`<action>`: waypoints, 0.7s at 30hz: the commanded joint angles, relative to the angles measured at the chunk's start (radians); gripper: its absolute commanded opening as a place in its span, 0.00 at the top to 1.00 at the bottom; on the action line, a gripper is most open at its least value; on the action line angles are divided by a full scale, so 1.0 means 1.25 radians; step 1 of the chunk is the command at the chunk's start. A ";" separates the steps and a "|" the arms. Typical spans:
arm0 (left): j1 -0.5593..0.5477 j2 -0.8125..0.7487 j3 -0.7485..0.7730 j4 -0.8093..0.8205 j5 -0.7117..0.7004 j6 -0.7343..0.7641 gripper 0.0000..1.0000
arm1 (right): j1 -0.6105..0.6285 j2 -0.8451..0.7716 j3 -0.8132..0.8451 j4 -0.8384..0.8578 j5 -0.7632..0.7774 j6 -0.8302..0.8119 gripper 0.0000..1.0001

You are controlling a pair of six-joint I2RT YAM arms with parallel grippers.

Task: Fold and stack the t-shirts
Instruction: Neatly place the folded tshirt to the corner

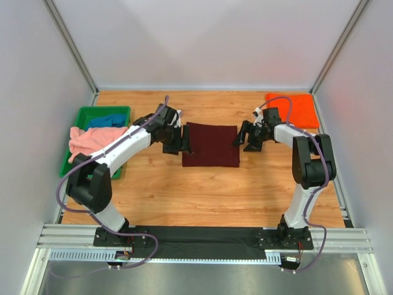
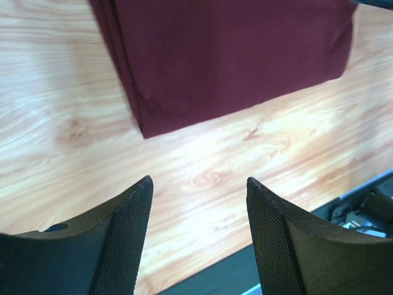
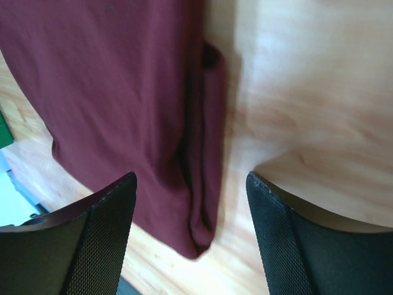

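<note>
A dark maroon t-shirt (image 1: 210, 144) lies folded into a rectangle at mid table. It also shows in the left wrist view (image 2: 233, 55) and the right wrist view (image 3: 123, 104). My left gripper (image 1: 183, 140) is open and empty at its left edge, above the wood (image 2: 196, 184). My right gripper (image 1: 244, 136) is open and empty at its right edge, over the folded hem (image 3: 190, 178). A bright orange t-shirt (image 1: 293, 109) lies folded at the back right. A salmon-pink t-shirt (image 1: 92, 139) hangs over the tray, with a blue one (image 1: 105, 120) behind it.
A green plastic tray (image 1: 83, 117) stands at the left edge of the table. Grey walls with metal posts close in the sides and back. A black mat (image 1: 202, 236) and metal rails run along the near edge by the arm bases.
</note>
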 commanded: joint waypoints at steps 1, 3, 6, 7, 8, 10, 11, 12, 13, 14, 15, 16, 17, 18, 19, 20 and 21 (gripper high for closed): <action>0.039 -0.081 0.040 -0.077 0.008 0.030 0.30 | 0.023 0.061 0.055 0.027 0.040 -0.043 0.26; 0.061 -0.118 0.048 -0.087 0.012 0.044 0.30 | 0.031 0.077 0.064 0.026 0.047 -0.039 0.27; 0.081 -0.153 0.051 -0.099 0.003 0.062 0.30 | 0.047 0.099 0.080 0.015 0.086 -0.045 0.29; 0.086 -0.159 0.048 -0.100 0.004 0.065 0.30 | 0.051 0.108 0.092 0.000 0.091 -0.051 0.30; 0.090 -0.166 0.045 -0.099 0.006 0.068 0.30 | 0.054 0.114 0.097 -0.012 0.097 -0.053 0.31; 0.100 -0.169 0.037 -0.103 0.008 0.075 0.30 | 0.056 0.112 0.096 -0.018 0.107 -0.048 0.32; 0.106 -0.169 0.037 -0.104 0.009 0.076 0.30 | 0.057 0.106 0.091 -0.015 0.110 -0.045 0.33; 0.108 -0.168 0.034 -0.101 0.013 0.080 0.30 | 0.058 0.103 0.075 -0.012 0.115 -0.045 0.34; 0.109 -0.168 0.026 -0.099 0.015 0.080 0.30 | 0.058 0.101 0.070 -0.009 0.115 -0.044 0.34; 0.112 -0.167 0.022 -0.097 0.019 0.080 0.30 | 0.058 0.102 0.070 -0.009 0.116 -0.044 0.34; 0.113 -0.166 0.019 -0.089 0.021 0.080 0.30 | 0.061 0.105 0.074 -0.012 0.121 -0.045 0.35; 0.114 -0.162 0.015 -0.089 0.030 0.080 0.30 | 0.066 0.112 0.082 -0.028 0.126 -0.045 0.35; 0.116 -0.159 0.014 -0.088 0.033 0.080 0.30 | 0.068 0.118 0.090 -0.040 0.131 -0.046 0.36; 0.116 -0.158 0.015 -0.088 0.037 0.080 0.31 | 0.072 0.125 0.091 -0.045 0.134 -0.045 0.37; 0.117 -0.157 0.019 -0.090 0.037 0.084 0.31 | 0.078 0.125 0.087 -0.050 0.136 -0.045 0.37; 0.118 -0.156 0.022 -0.093 0.037 0.086 0.31 | 0.080 0.121 0.081 -0.048 0.136 -0.045 0.37; 0.118 -0.158 0.022 -0.093 0.035 0.089 0.31 | 0.082 0.115 0.074 -0.045 0.140 -0.044 0.38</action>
